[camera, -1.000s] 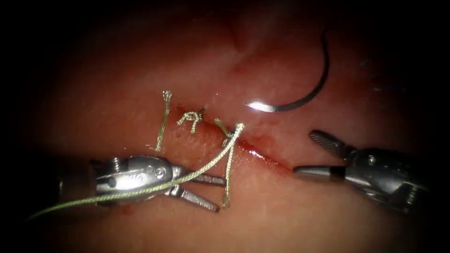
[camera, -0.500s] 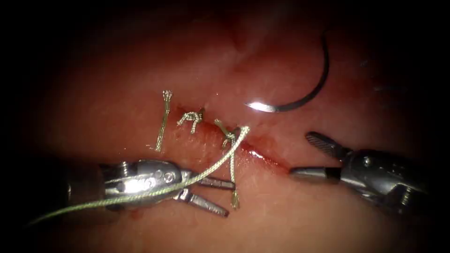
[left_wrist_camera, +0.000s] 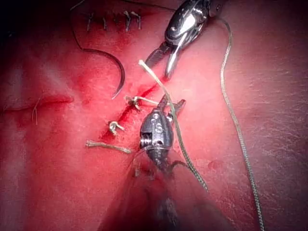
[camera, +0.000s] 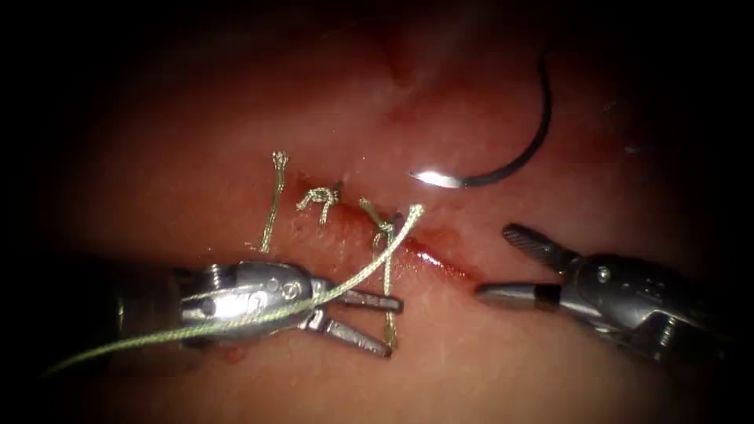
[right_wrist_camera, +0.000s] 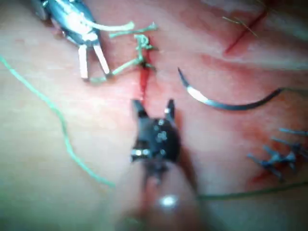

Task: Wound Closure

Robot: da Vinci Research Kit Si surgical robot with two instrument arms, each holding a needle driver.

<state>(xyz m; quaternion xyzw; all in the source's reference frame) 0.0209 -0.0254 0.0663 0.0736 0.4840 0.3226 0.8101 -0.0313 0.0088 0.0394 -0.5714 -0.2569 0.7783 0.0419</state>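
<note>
Left claw (camera: 375, 323) has advanced toward short thread tail (camera: 388, 294).

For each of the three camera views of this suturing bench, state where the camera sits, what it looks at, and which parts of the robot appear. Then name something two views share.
Endoscope view: above and in front of the cut in the tissue; left tool and right tool, both open and empty.
Left wrist view: rides the left arm, looks along its shaft at the left tool; the right tool faces it.
Right wrist view: rides the right arm, looks at the right tool; left tool beyond.
Shared: the needle lying free on the tissue, the thread.
</note>
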